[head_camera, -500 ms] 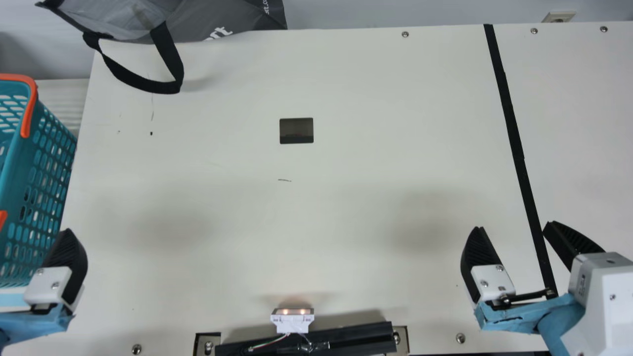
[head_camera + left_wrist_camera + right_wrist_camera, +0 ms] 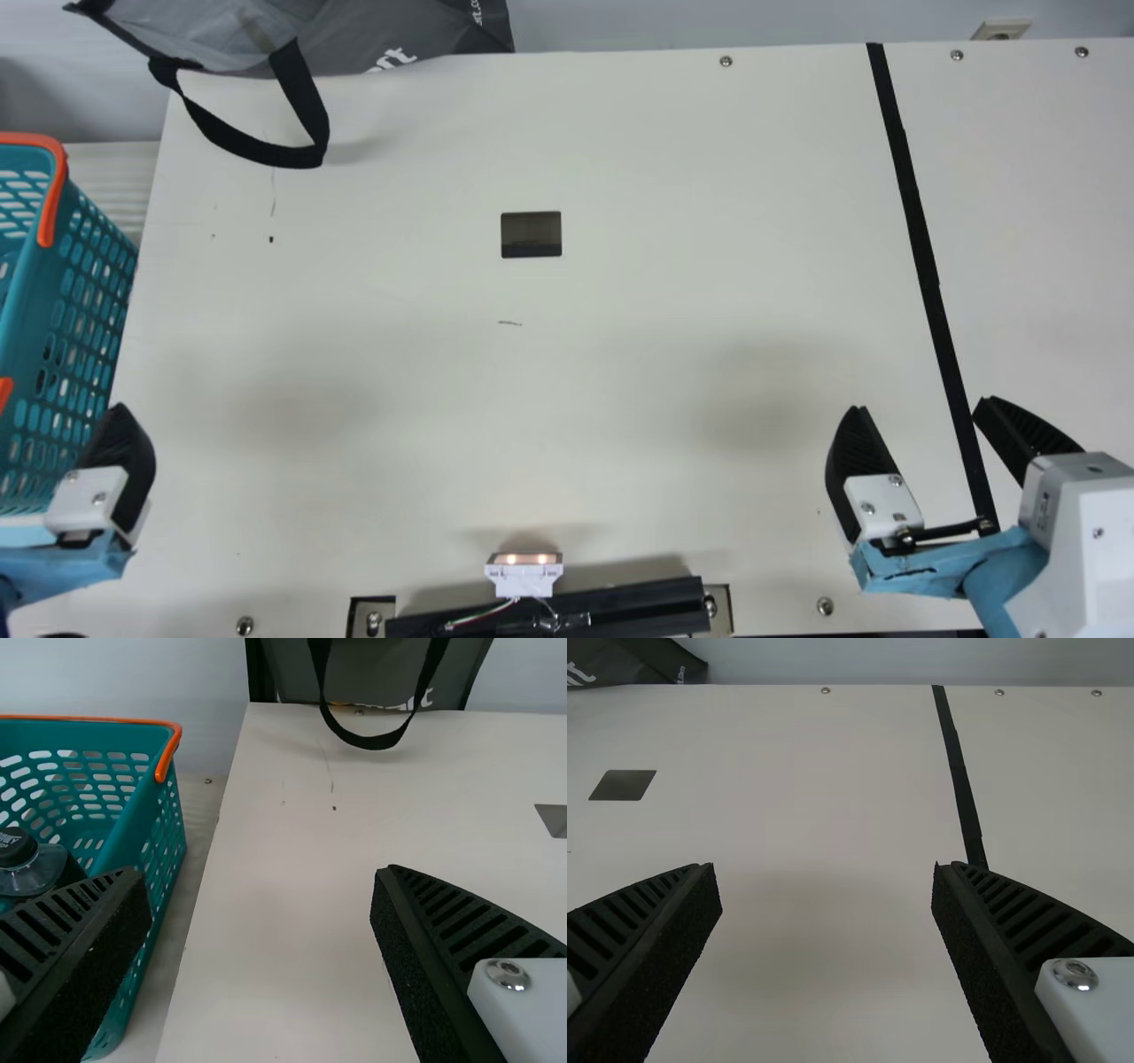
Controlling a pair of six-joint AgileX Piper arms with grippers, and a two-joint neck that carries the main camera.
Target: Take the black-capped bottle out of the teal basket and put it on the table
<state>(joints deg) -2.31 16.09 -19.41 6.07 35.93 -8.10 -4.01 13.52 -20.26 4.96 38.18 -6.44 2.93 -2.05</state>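
Basket (image 2: pixel 28 310): teal, set at nine o'clock in the main view. Bottle (image 2: pixel 37 873): black-capped, contained in the basket, seen from the left wrist. Left gripper (image 2: pixel 117 461): positioned at eight o'clock, near the basket; released, fingers spread apart. Right gripper (image 2: pixel 920 404): positioned at four o'clock, above the table (image 2: pixel 620 399); likewise released, fingers parted.

Across my cream table (image 2: pixel 638 381) runs a black strip (image 2: pixel 918 239), with a dark rectangle (image 2: pixel 531 235) well apart from it and a small lit white unit (image 2: pixel 524 578) near the edge closest to me
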